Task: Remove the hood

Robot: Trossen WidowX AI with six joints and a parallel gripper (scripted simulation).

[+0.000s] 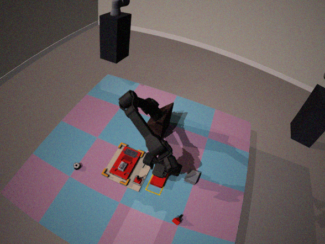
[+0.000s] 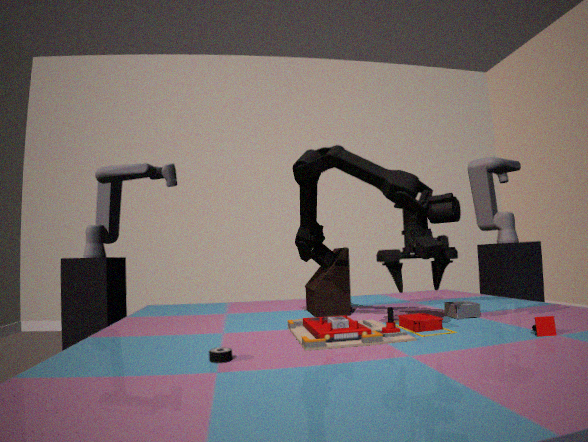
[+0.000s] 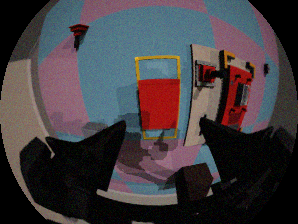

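Observation:
The red hood (image 1: 158, 182) (image 2: 421, 322) (image 3: 159, 104) lies on the table inside the yellow outline of the marked area (image 1: 152, 192) (image 2: 439, 334) (image 3: 157, 57). In the wrist view its long sides overlap the side lines; the end lines show beyond it. My gripper (image 2: 419, 290) (image 3: 164, 123) is open and empty above the hood, with a clear gap below the fingertips. In the top view the arm hides part of the hood. The red toy car (image 1: 115, 171) (image 2: 316, 327) (image 3: 233, 95) sits on its beige board, with a grey block showing in its open bay.
A red piece with a black knob (image 1: 137, 180) (image 2: 390, 328) (image 3: 206, 73) stands on the board beside the marked area. A grey block (image 1: 192, 177) (image 2: 462, 310), another red piece (image 1: 177, 221) (image 2: 545, 326) (image 3: 78, 28) and a small wheel (image 1: 77, 164) (image 2: 220, 355) lie farther off.

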